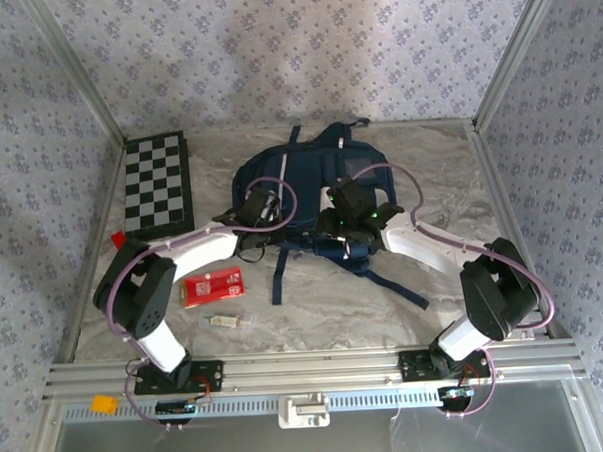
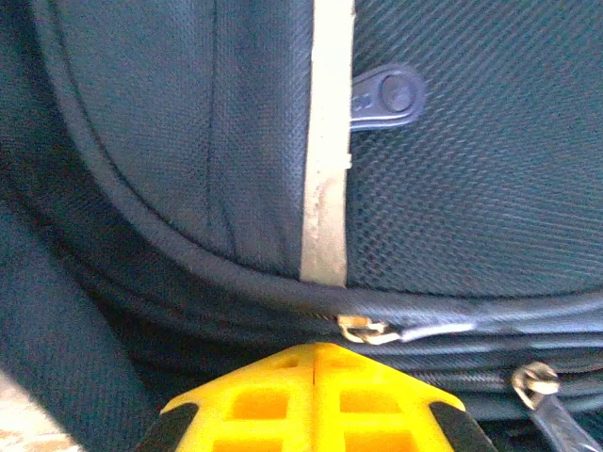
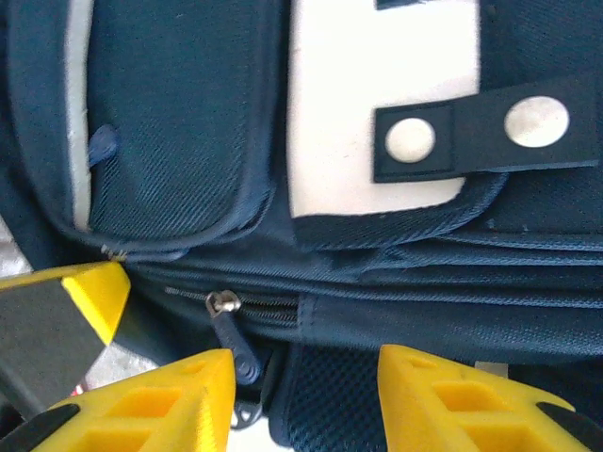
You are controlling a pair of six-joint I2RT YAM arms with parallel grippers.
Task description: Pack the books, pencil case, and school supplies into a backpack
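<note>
The left gripper (image 2: 316, 363) has its jaws pressed together with nothing visible between them, the tips just below a zip slider (image 2: 363, 330) on the backpack (image 1: 299, 171). The right gripper (image 3: 306, 400) stands partly open and empty, with a dark zip pull (image 3: 231, 344) just beside one finger. The backpack lies mid-width on the desk (image 1: 450, 179), toward its far edge. The pencil case (image 1: 213, 287) and the school supplies (image 1: 229, 319) lie near the near edge, left of centre.
</note>
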